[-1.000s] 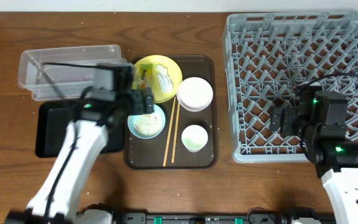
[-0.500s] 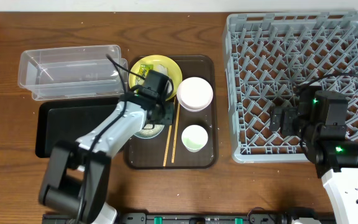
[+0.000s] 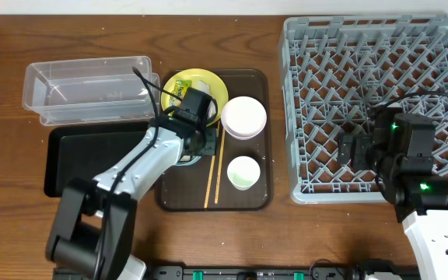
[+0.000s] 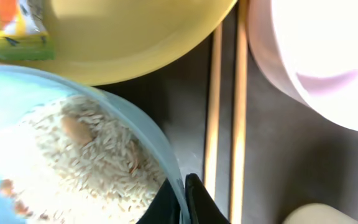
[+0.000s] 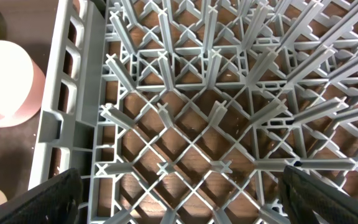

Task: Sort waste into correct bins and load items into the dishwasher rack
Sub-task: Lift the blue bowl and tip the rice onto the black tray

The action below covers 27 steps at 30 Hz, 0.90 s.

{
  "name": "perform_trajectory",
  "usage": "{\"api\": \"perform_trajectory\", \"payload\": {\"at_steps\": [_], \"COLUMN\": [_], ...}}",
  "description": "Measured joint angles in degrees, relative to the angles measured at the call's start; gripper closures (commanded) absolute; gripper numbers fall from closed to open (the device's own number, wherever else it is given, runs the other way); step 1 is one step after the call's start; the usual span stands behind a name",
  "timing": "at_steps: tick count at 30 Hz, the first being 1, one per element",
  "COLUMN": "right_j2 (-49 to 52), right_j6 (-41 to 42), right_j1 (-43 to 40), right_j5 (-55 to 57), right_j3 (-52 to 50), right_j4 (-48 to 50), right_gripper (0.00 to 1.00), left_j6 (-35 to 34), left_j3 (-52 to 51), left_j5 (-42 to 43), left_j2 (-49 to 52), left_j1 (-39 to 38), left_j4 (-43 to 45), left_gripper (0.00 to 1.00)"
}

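My left gripper (image 4: pixel 182 202) is shut on the right rim of the light blue bowl (image 4: pixel 17 93), one finger inside and one outside. White rice (image 4: pixel 86 162) fills that bowl. From overhead, the left gripper (image 3: pixel 195 144) covers most of the blue bowl (image 3: pixel 180 162) on the brown tray. Behind it lies the yellow plate (image 3: pixel 212 84) with the green-and-orange wrapper (image 3: pixel 180 91). The white bowl (image 3: pixel 244 117), pale cup (image 3: pixel 243 172) and chopsticks (image 3: pixel 212 175) lie to the right. My right gripper (image 5: pixel 185 199) hangs open over the grey dishwasher rack (image 3: pixel 442 47), holding nothing.
The clear tub (image 3: pixel 84 89) stands at the back left, with the black tray (image 3: pixel 64 159) in front of it. The dark brown serving tray (image 3: pixel 259 198) carries the dishes. The rack's upright pegs sit right beneath the right gripper (image 3: pixel 352 148).
My left arm has swung right onto the light blue bowl and its jaws have closed on the rim. The right arm has not moved.
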Motion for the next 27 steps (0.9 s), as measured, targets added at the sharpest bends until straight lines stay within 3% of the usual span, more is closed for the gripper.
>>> {"api": "perform_trajectory", "payload": {"at_steps": [8,14,21,27], "right_j2": [0.0,0.0,0.0,0.0], "right_j6": [0.0,0.0,0.0,0.0], "right_j1": [0.0,0.0,0.0,0.0], "right_j5": [0.0,0.0,0.0,0.0], "right_j3": [0.0,0.0,0.0,0.0], "right_j4": [0.0,0.0,-0.3,-1.0], "right_gripper": [0.01,0.01,0.01,0.01], "left_j6": [0.0,0.2,8.3,16.0], "left_j3": [0.0,0.0,0.0,0.0], "left_j5": [1.1,4.0,22.1,42.6], "left_j2": [-11.7,-18.4,-17.7,-10.1], "left_j1": [0.9,9.9,29.4,45.3], "left_j4": [-8.3,-14.6,-16.2,-17.2], "left_gripper": [0.94,0.94,0.94,0.94]}}
